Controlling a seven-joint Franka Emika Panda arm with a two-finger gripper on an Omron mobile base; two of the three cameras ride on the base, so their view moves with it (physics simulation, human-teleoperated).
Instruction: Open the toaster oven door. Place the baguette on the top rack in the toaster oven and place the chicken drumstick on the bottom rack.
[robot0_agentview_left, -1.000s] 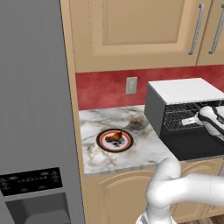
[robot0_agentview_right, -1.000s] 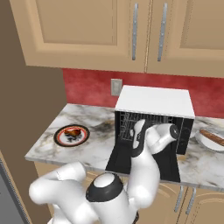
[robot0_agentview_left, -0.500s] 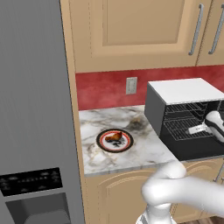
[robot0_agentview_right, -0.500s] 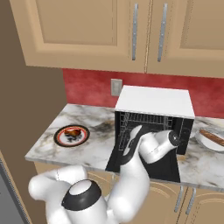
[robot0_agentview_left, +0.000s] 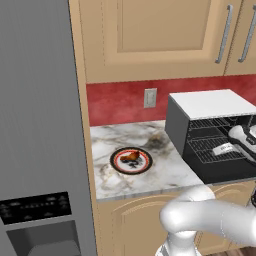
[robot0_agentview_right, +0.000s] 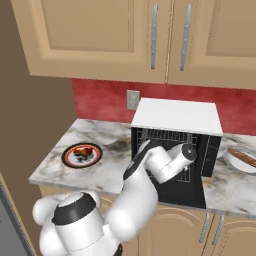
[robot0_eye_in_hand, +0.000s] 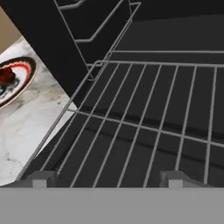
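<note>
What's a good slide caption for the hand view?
Open claw poised over a wire rack pulled partly out of the open toaster oven, the plated chicken drumstick at left.

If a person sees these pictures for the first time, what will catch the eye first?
First comes the black toaster oven, standing on the marble counter with its door folded down and the white arm reaching towards it. Just outside the oven's mouth, the open gripper hangs empty at a pulled-out wire rack. Next are two plates: the chicken drumstick left of the oven, the baguette on its right.
</note>
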